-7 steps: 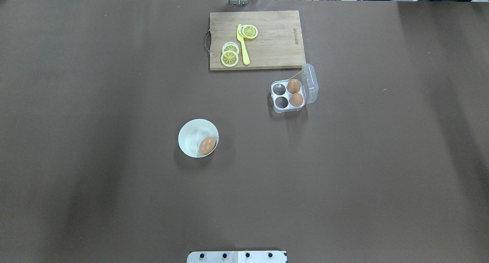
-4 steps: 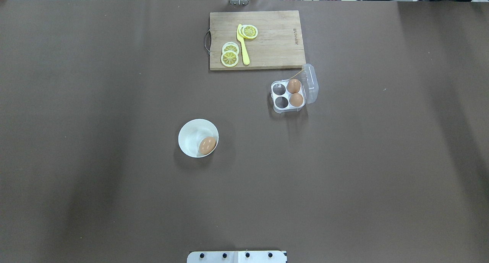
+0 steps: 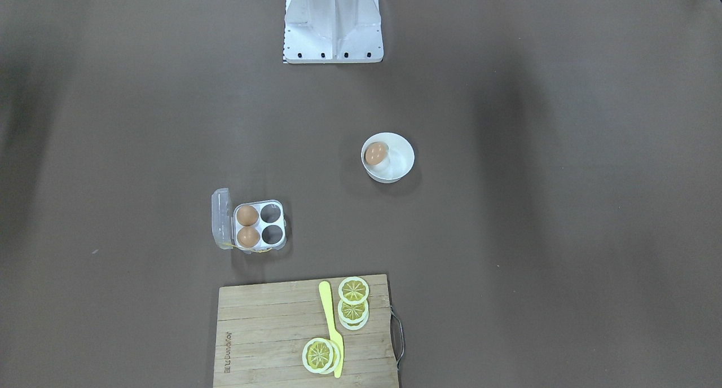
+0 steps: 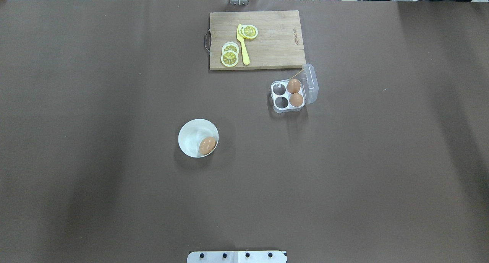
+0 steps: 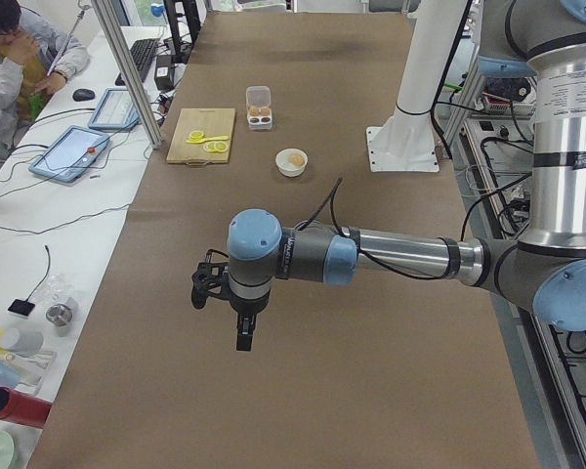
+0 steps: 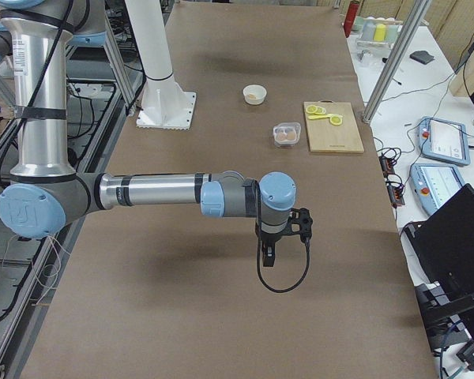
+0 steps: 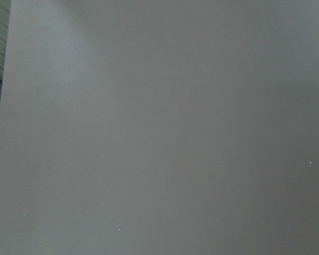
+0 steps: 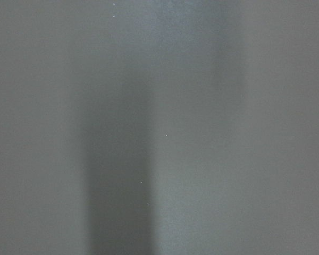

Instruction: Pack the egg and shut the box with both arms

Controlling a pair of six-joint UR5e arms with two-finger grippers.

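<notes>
3 eggs (image 4: 207,145), 1 box (image 4: 289,108), 1 bowl (image 4: 190,136), 1 cutting board (image 4: 275,45), 1 yellow knife (image 4: 244,51) and 2 arms (image 5: 391,259).

a white bowl (image 4: 190,134) sits on the brown worktop (image 4: 344,159). far back lies a wood board (image 4: 275,45) with lemon slices (image 4: 229,58) and a yellow knife (image 4: 243,49).
</notes>
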